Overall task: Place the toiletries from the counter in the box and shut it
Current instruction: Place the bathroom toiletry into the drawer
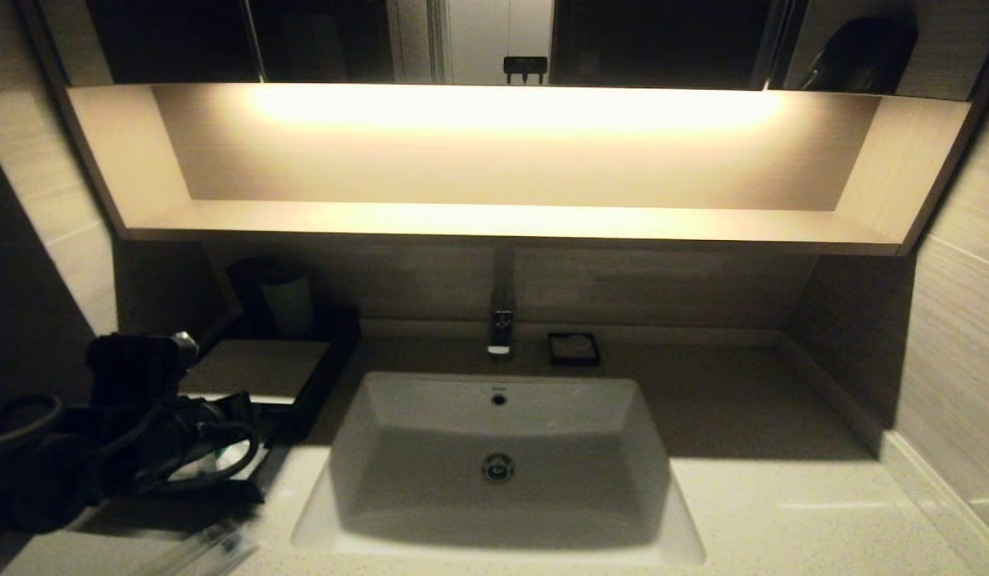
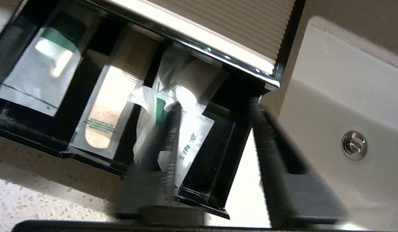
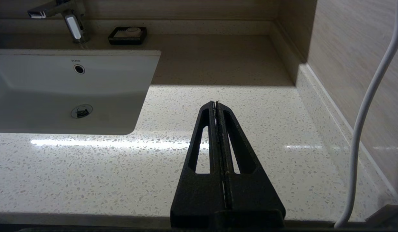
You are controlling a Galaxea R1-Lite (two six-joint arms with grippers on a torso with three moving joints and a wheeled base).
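Head view: the left gripper [image 1: 214,448] sits at the lower left of the frame, over the pulled-out drawer [image 1: 222,468] of the black box [image 1: 262,368], which stands on the counter [image 1: 782,512] left of the white sink [image 1: 498,464]. Cables hide most of the fingers here.

Left wrist view: the drawer [image 2: 215,180] is open, divided into compartments. Wrapped toiletries lie inside — a packet with a green band [image 2: 41,74] in the upper-left compartment, a long slim packet [image 2: 105,112] in the next, and a crumpled cluster of packets [image 2: 183,96] in the compartment at centre frame. The left gripper [image 2: 215,116] has its fingers spread: one finger [image 2: 170,138] lies across the crumpled packets, the other [image 2: 266,135] stands outside the drawer's side wall, toward the sink [image 2: 347,96]. Both are blurred; whether anything is pinched — cannot tell.

One more slim clear packet [image 1: 214,548] lies on the counter at the bottom left of the head view, in front of the drawer.

Right wrist view: the right gripper [image 3: 215,103] hangs above bare counter [image 3: 89,174] at centre frame, fingers pressed together, holding nothing. Tap [image 3: 70,22] and small black dish [image 3: 127,34] at upper left.
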